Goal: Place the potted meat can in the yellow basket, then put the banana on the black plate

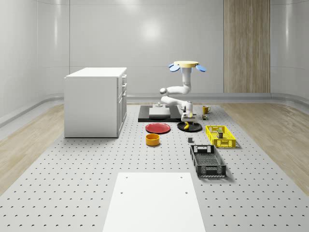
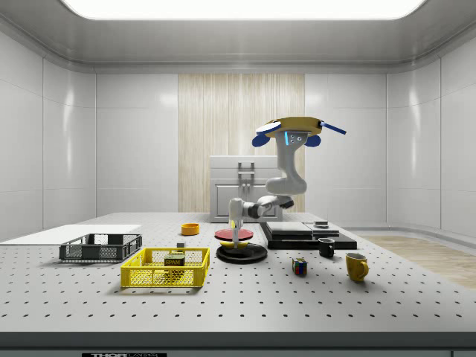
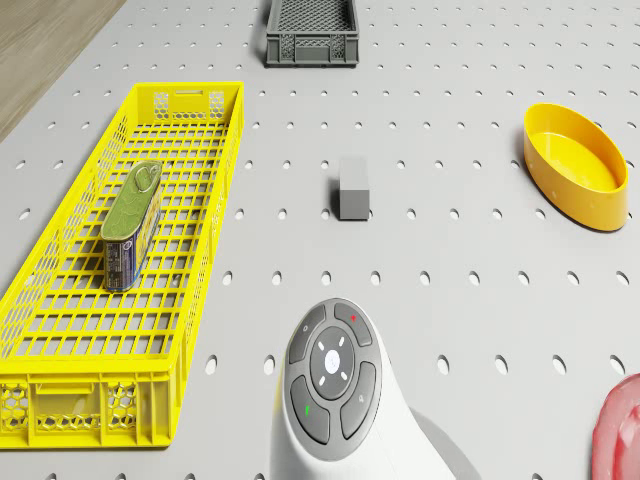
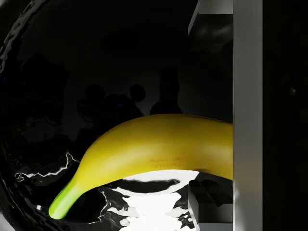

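Note:
The drone [image 1: 186,65] hovers above the black plate [image 1: 189,127], its arm reaching down. My gripper [image 1: 186,117] is open around the yellow banana [image 4: 159,149], which rests on the glossy black plate [image 4: 57,72]. One grey finger [image 4: 248,115] covers the banana's thick end, while the green stem tip points away. From the side, the gripper [image 2: 237,236] sits low over the plate [image 2: 242,253]. The potted meat can [image 3: 132,223] stands upright inside the yellow basket [image 3: 190,130], also seen in the yellow basket [image 1: 220,136].
A dark grey crate [image 1: 207,160] stands in front of the basket. A red plate [image 1: 158,128], an orange bowl [image 1: 152,139] and a small grey block [image 3: 353,187] are nearby. A white cabinet [image 1: 95,101], a black slab [image 1: 157,112], mugs [image 2: 357,265] and a cube [image 2: 300,266] surround them.

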Tool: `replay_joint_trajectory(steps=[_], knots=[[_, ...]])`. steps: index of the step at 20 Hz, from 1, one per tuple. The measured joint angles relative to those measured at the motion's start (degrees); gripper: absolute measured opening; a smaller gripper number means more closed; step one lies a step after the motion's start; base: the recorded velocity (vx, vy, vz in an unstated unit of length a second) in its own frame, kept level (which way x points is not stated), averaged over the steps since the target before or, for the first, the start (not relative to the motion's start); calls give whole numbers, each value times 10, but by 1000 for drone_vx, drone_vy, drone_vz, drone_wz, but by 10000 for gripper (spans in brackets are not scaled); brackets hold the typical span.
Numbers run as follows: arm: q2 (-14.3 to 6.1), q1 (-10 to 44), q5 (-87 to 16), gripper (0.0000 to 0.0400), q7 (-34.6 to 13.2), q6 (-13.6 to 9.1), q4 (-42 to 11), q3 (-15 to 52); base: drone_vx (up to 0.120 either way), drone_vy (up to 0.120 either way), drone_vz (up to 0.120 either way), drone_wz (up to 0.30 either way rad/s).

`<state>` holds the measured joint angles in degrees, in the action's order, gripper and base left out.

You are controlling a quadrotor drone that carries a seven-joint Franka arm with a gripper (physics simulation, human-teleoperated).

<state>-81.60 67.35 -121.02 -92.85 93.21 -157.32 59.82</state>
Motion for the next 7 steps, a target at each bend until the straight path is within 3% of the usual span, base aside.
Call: replay_joint_trajectory(steps=[7], knots=[[-1,-7,30,397,-1,-17,-16,31,0,0,0,0]])
